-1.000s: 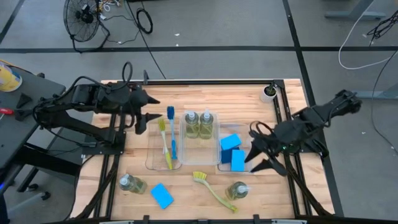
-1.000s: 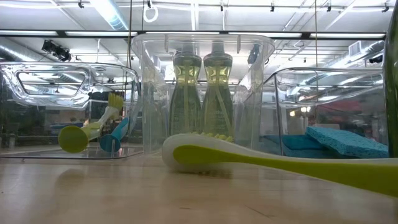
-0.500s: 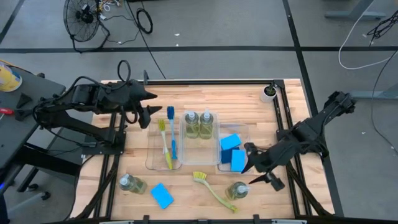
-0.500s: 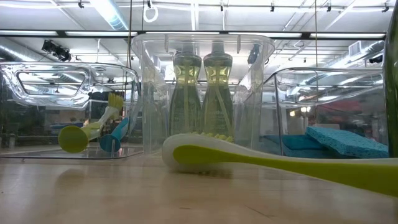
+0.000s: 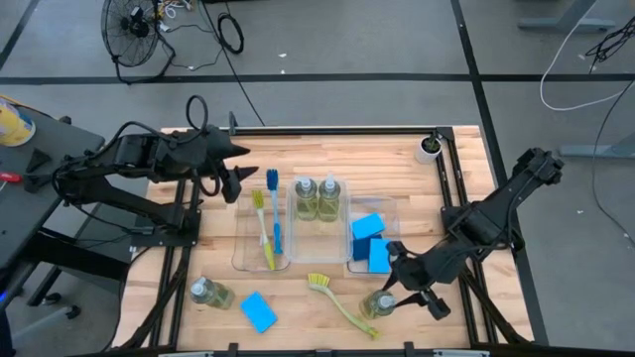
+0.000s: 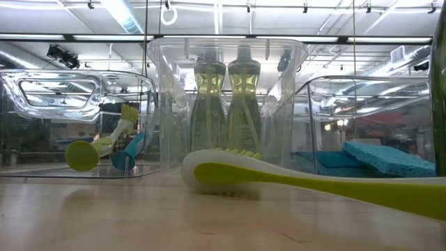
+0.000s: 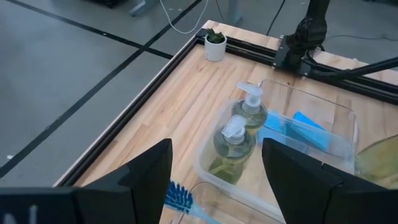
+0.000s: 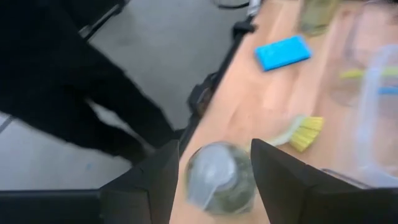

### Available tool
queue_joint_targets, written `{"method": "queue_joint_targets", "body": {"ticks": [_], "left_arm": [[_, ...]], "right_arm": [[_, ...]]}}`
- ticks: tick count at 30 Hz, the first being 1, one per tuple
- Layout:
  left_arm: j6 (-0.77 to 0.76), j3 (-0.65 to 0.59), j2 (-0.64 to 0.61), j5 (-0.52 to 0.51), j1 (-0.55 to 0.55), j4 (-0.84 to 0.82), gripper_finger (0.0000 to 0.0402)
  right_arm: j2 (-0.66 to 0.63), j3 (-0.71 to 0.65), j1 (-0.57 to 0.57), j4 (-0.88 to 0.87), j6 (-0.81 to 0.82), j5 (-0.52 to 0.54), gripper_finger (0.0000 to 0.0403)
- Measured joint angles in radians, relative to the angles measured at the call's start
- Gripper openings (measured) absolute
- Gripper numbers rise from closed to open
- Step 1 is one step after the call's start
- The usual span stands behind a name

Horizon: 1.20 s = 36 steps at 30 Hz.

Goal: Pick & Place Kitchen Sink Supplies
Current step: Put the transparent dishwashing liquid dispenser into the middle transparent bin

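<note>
The right end effector is hovering over a small clear pump bottle of yellow-green soap standing near the front edge of the wooden desk, its fingers spread apart on either side of the bottle. This looks like the approach step of a pick. The next move probably calls for lowering until the fingers straddle the bottle's body, then closing and carrying it to the middle clear plastic tray, where two matching soap bottles are standing.

The left end effector is waiting above the desk's back left part, fingers apart and holding nothing.

The right wrist view is showing the bottle sitting directly between that arm's two fingers, alignment the overhead view only hints at. The overhead view is showing what remains loose: another soap bottle, a blue rectangular sponge and a yellow-green long-handled dish brush. The low view is showing that brush's head lying flat on the desk, but neither arm.
</note>
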Motion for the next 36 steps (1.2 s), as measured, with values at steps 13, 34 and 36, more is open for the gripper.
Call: {"method": "queue_joint_targets", "body": {"ticks": [13,34,36], "left_arm": [[-0.026,0.0,0.0,-0.033,0.0,-0.002,0.0252],[-0.046,0.0,0.0,-0.036,0.0,-0.002,0.0252],[-0.045,0.0,0.0,-0.036,0.0,-0.001,0.0252]], "right_arm": [[0.056,0.0,0.04,0.016,0.057,0.074,0.0201],[0.143,0.0,0.039,-0.025,0.058,0.092,0.0201],[0.143,0.0,0.039,-0.039,0.058,0.092,0.0201]]}}
